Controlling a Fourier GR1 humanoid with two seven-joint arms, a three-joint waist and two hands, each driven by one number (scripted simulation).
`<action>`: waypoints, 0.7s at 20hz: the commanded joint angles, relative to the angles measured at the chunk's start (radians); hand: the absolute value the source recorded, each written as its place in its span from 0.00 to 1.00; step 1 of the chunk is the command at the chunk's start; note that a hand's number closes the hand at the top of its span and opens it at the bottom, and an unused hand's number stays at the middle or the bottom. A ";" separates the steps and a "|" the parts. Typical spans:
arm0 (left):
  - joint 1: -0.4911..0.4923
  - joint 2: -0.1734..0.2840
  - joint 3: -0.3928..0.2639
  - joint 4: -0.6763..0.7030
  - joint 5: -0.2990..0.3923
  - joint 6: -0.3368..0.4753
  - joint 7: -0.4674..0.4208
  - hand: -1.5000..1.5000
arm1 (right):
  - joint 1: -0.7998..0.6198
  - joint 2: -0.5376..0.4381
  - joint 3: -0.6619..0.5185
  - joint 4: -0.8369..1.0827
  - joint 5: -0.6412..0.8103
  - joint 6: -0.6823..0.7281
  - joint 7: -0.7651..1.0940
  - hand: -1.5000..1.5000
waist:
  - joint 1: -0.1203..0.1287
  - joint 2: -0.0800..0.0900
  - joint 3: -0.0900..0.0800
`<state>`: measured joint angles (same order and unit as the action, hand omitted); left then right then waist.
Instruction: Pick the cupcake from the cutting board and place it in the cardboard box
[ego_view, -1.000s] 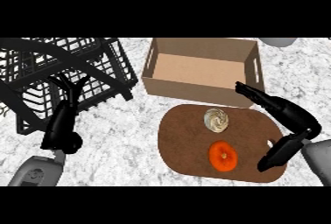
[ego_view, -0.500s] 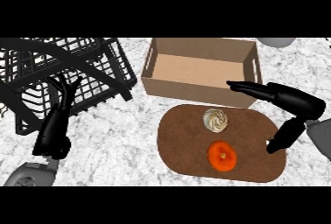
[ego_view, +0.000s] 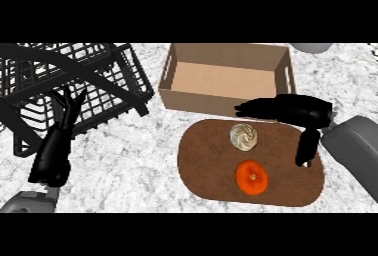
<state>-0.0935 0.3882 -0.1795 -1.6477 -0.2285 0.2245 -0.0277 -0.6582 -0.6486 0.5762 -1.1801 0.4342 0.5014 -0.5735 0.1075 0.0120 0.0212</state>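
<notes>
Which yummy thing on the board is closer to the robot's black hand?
The cream swirled cupcake. It sits just below the right hand's fingers; the round orange food lies lower on the brown cutting board.

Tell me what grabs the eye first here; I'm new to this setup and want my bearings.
The brown cutting board at centre right stands out, with a cream-swirled cupcake and a bright orange round item on it. The right hand hovers open just above the cupcake, in front of the open cardboard box. At the left, a black wire basket fills the corner, with the left hand resting below it.
</notes>
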 joint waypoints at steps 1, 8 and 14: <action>0.036 0.025 0.128 0.146 0.072 -0.001 0.126 0.50 | -0.052 0.058 0.067 0.071 0.072 0.011 0.008 0.00 | -0.009 0.019 -0.021; 0.048 0.023 0.145 0.128 0.073 0.001 0.147 0.50 | -0.112 0.124 0.110 0.159 0.145 -0.022 -0.012 0.00 | -0.049 0.011 -0.020; 0.065 0.021 0.155 0.132 0.080 -0.006 0.150 0.50 | -0.161 0.186 0.121 0.232 0.171 -0.025 -0.022 0.00 | -0.063 0.012 -0.021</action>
<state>-0.0313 0.4058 -0.1369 -1.6888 -0.1937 0.1940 -0.0138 -0.7827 -0.4967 0.6874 -0.9882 0.5866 0.4728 -0.5815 0.0561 0.0037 0.0225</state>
